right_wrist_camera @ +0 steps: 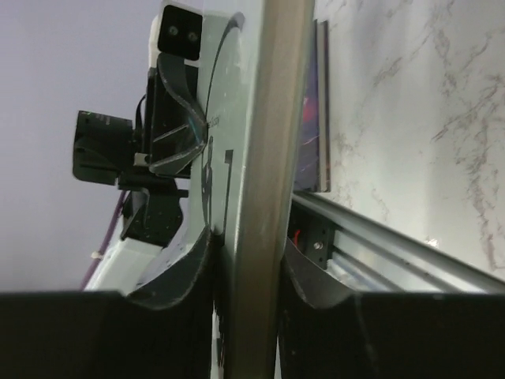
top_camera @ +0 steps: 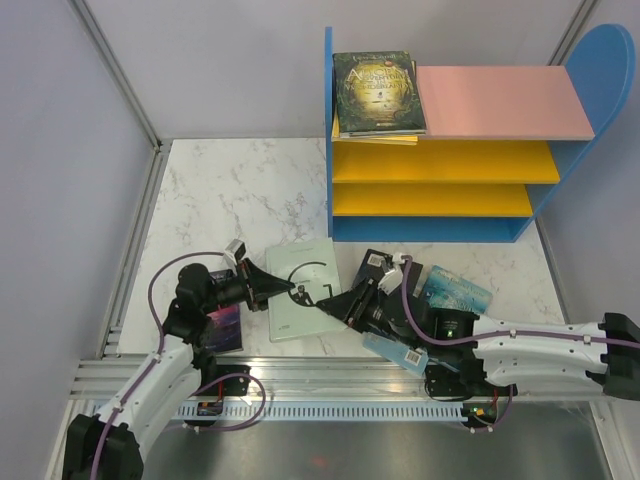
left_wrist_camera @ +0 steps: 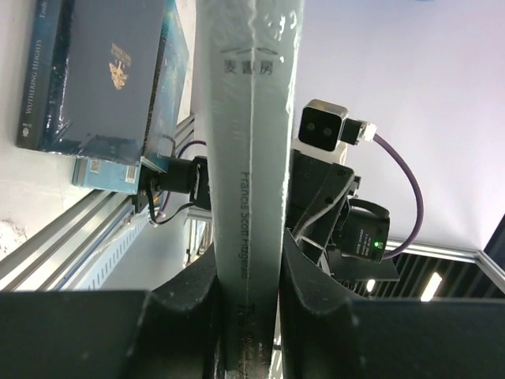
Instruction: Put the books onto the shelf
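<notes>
A pale green book (top_camera: 303, 290) hangs well above the table between both arms. My left gripper (top_camera: 290, 287) is shut on its spine (left_wrist_camera: 248, 118), with the jaws pressed against both covers. From the other side my right gripper (top_camera: 332, 305) is shut on the book's open edge (right_wrist_camera: 260, 158). The shelf (top_camera: 328, 130) stands at the back right, and a dark green fantasy book (top_camera: 378, 92) lies flat on its pink top board (top_camera: 500, 100). A purple galaxy book (top_camera: 225, 328) lies under my left arm. A navy book (left_wrist_camera: 95, 71) and a teal ocean book (top_camera: 455, 290) lie by my right arm.
A light blue book (top_camera: 395, 347) with a barcode lies at the near edge under my right arm. A metal rail (top_camera: 330, 385) runs along the table's front. Grey walls close in the left and back. The two yellow shelf boards (top_camera: 445, 160) hold nothing.
</notes>
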You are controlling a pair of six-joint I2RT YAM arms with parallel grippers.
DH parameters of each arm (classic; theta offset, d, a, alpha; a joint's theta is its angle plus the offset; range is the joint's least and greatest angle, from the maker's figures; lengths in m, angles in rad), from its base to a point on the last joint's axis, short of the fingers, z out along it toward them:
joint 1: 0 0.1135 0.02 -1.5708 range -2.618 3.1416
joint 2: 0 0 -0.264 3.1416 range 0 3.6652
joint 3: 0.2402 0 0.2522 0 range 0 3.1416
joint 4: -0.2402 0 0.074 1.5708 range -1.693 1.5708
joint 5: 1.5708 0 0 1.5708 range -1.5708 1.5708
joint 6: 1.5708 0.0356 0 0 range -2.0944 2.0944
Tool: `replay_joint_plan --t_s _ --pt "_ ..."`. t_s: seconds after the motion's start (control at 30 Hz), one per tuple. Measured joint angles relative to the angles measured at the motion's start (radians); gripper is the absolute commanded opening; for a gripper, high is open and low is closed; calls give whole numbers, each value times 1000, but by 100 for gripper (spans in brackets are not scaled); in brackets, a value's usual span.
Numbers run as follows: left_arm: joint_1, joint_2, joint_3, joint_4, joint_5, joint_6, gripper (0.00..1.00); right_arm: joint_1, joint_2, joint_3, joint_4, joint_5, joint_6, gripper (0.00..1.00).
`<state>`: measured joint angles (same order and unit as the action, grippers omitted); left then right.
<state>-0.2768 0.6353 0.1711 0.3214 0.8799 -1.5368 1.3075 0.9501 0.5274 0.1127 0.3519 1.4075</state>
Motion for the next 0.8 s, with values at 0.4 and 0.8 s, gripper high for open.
replay_joint_plan --t_s 0.4,0.8 --pt "-17 -9 258 -473 -3 340 81 56 -374 -8 -312 176 45 0" --pt "-17 -79 271 -692 -16 460 78 54 -656 79 -828 498 50 0"
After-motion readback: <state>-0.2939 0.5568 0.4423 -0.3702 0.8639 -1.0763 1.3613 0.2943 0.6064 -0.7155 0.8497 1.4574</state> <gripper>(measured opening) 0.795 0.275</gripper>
